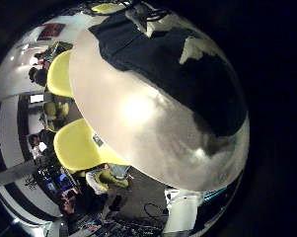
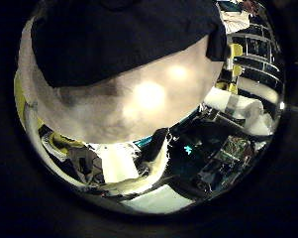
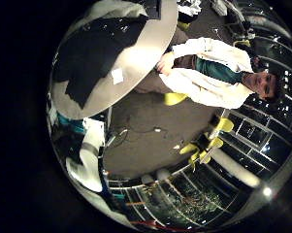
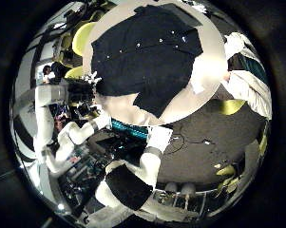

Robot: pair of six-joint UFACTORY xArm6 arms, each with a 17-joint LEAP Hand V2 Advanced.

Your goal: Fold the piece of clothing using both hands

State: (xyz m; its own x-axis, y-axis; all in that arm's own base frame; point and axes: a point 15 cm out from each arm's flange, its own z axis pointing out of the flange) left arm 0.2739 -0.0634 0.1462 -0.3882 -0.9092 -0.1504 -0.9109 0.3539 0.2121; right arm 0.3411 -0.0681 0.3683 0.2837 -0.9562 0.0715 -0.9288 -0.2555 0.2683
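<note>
a round white table (image 4: 211, 66) stands in the middle of the room, and its top shines where a lamp glares on it (image 2: 149, 96). yellow chairs (image 1: 79, 145) stand close by the table, one beside the other. more yellow chairs (image 3: 221, 124) stand farther off on the floor. the floor (image 3: 150, 136) is grey-brown and plain. large dark windows line one side of the room.

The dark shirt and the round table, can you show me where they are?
dark shirt (image 4: 147, 57): right thumb side palm view, on the middle of the spread cloth.
round table (image 1: 138, 123): left little finger side palm view, on its bare shiny top beside the shirt.
</note>
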